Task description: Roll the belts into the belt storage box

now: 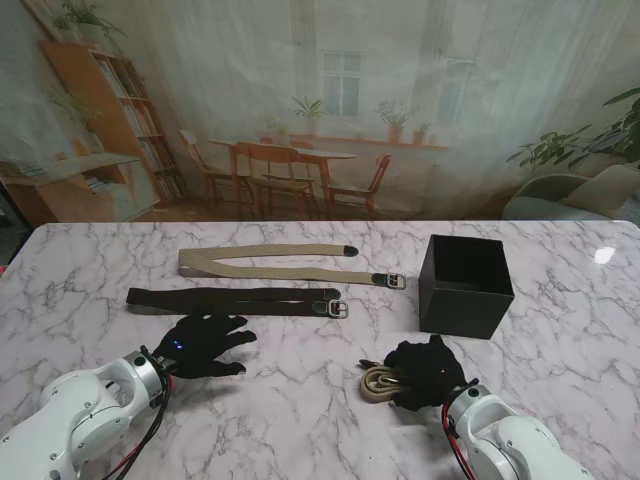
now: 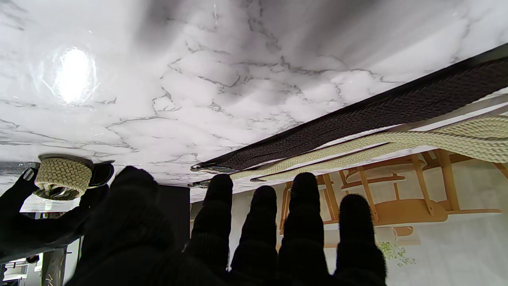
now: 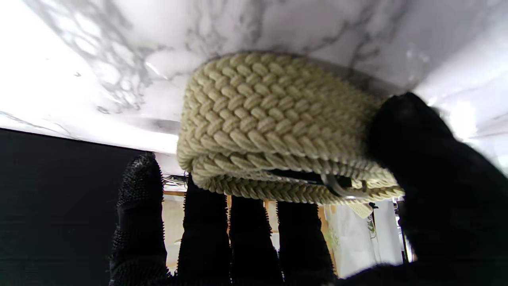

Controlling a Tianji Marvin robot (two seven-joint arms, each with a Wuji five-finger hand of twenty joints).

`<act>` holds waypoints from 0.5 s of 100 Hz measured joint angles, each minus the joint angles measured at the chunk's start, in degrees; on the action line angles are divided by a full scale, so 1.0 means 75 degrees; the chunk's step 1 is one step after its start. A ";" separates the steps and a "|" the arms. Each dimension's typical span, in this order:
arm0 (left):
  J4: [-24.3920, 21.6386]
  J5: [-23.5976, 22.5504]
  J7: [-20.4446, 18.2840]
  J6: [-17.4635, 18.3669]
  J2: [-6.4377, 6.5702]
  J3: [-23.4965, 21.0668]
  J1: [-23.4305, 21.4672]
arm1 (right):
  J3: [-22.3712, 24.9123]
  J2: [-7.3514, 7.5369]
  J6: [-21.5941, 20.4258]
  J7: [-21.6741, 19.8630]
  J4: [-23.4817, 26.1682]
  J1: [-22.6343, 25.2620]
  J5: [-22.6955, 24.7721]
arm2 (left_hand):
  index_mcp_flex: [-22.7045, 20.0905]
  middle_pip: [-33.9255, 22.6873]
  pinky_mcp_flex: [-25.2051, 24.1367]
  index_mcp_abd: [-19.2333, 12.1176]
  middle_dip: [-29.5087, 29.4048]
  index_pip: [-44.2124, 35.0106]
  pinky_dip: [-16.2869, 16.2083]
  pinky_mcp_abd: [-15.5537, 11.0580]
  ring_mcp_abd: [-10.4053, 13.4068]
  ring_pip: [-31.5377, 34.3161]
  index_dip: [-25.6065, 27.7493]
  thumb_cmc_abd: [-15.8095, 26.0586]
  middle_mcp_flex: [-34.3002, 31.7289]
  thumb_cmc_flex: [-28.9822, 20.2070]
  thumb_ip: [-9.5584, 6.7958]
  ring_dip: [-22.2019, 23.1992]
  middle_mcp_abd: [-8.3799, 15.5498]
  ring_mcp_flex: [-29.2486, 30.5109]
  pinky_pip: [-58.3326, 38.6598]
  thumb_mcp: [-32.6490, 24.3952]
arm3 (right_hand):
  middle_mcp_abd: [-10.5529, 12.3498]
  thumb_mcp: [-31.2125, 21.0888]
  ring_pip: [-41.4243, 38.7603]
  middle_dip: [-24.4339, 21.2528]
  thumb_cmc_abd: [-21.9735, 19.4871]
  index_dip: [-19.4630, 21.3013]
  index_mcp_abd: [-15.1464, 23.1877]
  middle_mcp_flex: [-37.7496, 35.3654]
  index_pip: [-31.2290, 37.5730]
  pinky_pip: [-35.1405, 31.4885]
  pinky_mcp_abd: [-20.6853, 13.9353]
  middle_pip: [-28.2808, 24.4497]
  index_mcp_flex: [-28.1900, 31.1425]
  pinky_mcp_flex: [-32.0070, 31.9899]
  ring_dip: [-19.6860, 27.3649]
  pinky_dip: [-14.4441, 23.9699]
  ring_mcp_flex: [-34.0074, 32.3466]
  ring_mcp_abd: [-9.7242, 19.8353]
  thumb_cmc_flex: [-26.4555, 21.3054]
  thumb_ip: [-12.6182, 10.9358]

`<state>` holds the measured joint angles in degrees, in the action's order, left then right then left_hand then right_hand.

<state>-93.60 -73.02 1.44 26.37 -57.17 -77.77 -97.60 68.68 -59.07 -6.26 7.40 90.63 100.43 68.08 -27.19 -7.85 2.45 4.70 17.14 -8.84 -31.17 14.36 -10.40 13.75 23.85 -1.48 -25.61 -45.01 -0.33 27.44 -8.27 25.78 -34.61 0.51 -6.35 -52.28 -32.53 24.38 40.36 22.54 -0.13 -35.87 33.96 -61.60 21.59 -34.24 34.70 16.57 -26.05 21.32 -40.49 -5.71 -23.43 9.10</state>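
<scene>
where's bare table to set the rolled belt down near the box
Bare marble lies between the right hand and the black box, and right of the box. Left of it, the dark belt and beige belt crowd the middle.

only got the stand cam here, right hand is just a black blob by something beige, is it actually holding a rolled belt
Observer: Yes. The right wrist view shows the right hand gripping a coiled beige belt between thumb and fingers.
Operator: is the buckle tucked in or hanging out
Observer: A metal buckle piece shows at the edge of the roll, against the coil rather than dangling.
Operator: and the left hand, got anything
Observer: No. The left wrist view shows the left hand with fingers spread and empty, short of the dark belt.
</scene>
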 measured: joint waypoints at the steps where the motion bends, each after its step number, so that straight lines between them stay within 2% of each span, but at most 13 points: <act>1: 0.0000 0.0000 0.0000 0.0000 0.0000 0.0000 0.0000 | -0.0001 0.0003 -0.0001 -0.0007 0.0000 -0.0001 0.0016 | 0.0000 0.0000 0.0000 0.0000 0.0000 0.0000 0.0000 0.0000 0.0000 0.0000 0.0000 0.0001 0.0000 0.0000 0.0000 0.0000 0.0000 0.0000 0.0000 0.0000 | 0.0000 0.0019 0.0000 -0.0022 -0.0010 0.0000 -0.0020 0.0050 -0.0064 0.0000 -0.0032 0.0040 -0.0036 0.0000 -0.0033 0.0001 0.0024 0.0002 -0.0001 0.0000; 4: 0.0000 0.0000 0.0000 0.0000 0.0000 0.0000 -0.0001 | -0.0003 0.0009 -0.0001 -0.0040 0.0001 -0.0004 0.0056 | 0.0000 0.0000 0.0000 0.0000 0.0000 0.0000 0.0000 0.0000 0.0000 0.0000 0.0000 0.0001 0.0000 0.0000 0.0000 0.0000 0.0000 0.0000 0.0011 0.0000 | -0.0005 0.0031 -0.0010 -0.0019 -0.0071 0.0000 -0.0083 0.0145 -0.0166 0.0001 -0.0043 0.0048 -0.0075 -0.0010 -0.0004 0.0007 0.0231 0.0006 -0.0001 -0.0001; 22: 0.0001 0.0000 0.0000 -0.0004 0.0000 0.0000 -0.0003 | -0.0023 0.0037 0.0085 -0.0219 0.0066 -0.0027 0.0149 | 0.0000 0.0000 -0.0002 0.0000 0.0000 0.0000 0.0000 0.0000 0.0000 0.0000 0.0000 0.0001 0.0000 0.0000 0.0000 0.0000 0.0000 0.0000 0.0079 0.0000 | -0.0070 -0.0012 0.0101 -0.0023 -0.0031 0.0006 -0.0093 0.0103 -0.0157 -0.0109 -0.0274 0.0050 -0.0234 0.0179 -0.0004 0.0070 0.0221 0.0137 -0.0014 -0.0092; 27: 0.0002 0.0000 0.0000 -0.0005 0.0000 0.0000 -0.0003 | -0.0048 0.0039 0.0134 -0.0182 0.0060 -0.0037 0.0148 | 0.0000 0.0000 -0.0002 0.0000 0.0000 0.0000 0.0000 0.0000 0.0000 0.0000 0.0000 0.0001 0.0000 0.0000 0.0000 0.0000 0.0000 0.0000 0.0079 0.0000 | -0.0022 -0.0276 0.0246 -0.0016 0.0004 0.0152 -0.0093 -0.0310 0.0038 -0.0388 -0.0377 -0.0009 -0.0188 0.0478 0.0100 0.0177 -0.0018 0.0156 -0.0023 -0.0095; 31: 0.0003 0.0000 0.0000 -0.0005 -0.0001 0.0001 -0.0003 | -0.0068 0.0039 0.0164 -0.0114 0.0046 -0.0046 0.0148 | 0.0000 0.0000 -0.0002 0.0000 0.0000 0.0000 0.0000 0.0000 0.0000 0.0000 0.0000 0.0001 0.0000 0.0000 0.0000 0.0000 0.0000 0.0000 0.0079 0.0000 | 0.0136 -0.0458 0.0242 0.0012 0.0008 0.0184 -0.0093 -0.0796 0.0186 -0.0764 -0.0620 -0.0164 -0.0049 0.0929 0.0085 0.0341 -0.0377 0.0156 -0.0093 -0.0095; 34: 0.0004 0.0000 0.0000 -0.0005 -0.0001 0.0002 -0.0003 | -0.0082 0.0038 0.0181 -0.0058 0.0033 -0.0056 0.0147 | 0.0000 0.0000 -0.0002 0.0000 0.0000 0.0000 0.0000 0.0000 0.0000 0.0000 0.0000 0.0001 0.0000 0.0000 0.0000 0.0000 0.0000 0.0000 0.0079 0.0000 | 0.0204 -0.0533 0.0054 0.0089 0.0020 0.0138 -0.0091 -0.1144 0.0388 -0.1068 -0.0764 -0.0236 0.0042 0.1187 -0.0034 0.0509 -0.0671 0.0156 -0.0257 0.0028; 41: 0.0005 0.0001 0.0000 -0.0005 -0.0001 0.0003 -0.0003 | -0.0124 0.0037 0.0220 0.0057 -0.0023 -0.0096 0.0139 | 0.0000 0.0000 -0.0002 0.0000 0.0000 0.0000 0.0000 0.0000 0.0000 0.0000 0.0000 0.0001 0.0000 0.0000 0.0000 0.0000 0.0000 0.0000 0.0079 0.0000 | 0.0332 -0.0520 -0.0352 0.0294 0.0260 -0.0347 -0.0090 -0.1785 0.1047 -0.1729 -0.1072 -0.0414 0.0215 0.1870 -0.0366 0.0768 -0.1312 0.0144 -0.0320 0.0599; 50: 0.0006 0.0002 0.0003 -0.0008 -0.0001 0.0003 -0.0003 | -0.0195 0.0035 0.0276 0.0170 -0.0100 -0.0158 0.0136 | 0.0000 0.0000 -0.0002 0.0000 0.0000 0.0000 0.0000 0.0001 0.0000 0.0000 0.0000 0.0001 0.0000 0.0000 0.0000 0.0000 0.0000 0.0000 0.0079 0.0000 | 0.0366 -0.0493 -0.0415 0.0547 0.0445 -0.0704 -0.0090 -0.2385 0.1668 -0.2236 -0.1243 -0.0423 0.0324 0.2423 -0.0572 0.0867 -0.1859 0.0144 -0.0320 0.0842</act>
<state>-93.56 -73.01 1.46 26.31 -57.18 -77.75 -97.62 67.21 -58.80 -4.19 8.67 89.88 99.24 69.11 -27.19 -7.85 2.43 4.70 17.14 -8.84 -31.17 14.37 -10.40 13.75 23.85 -1.48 -25.61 -45.01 -0.33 27.44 -8.27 25.78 -34.02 0.51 -3.60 -55.97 -35.64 28.48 43.70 17.25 -0.81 -53.75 46.46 -78.37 12.27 -37.41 37.13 34.74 -30.34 27.82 -54.43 -4.64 -25.83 15.42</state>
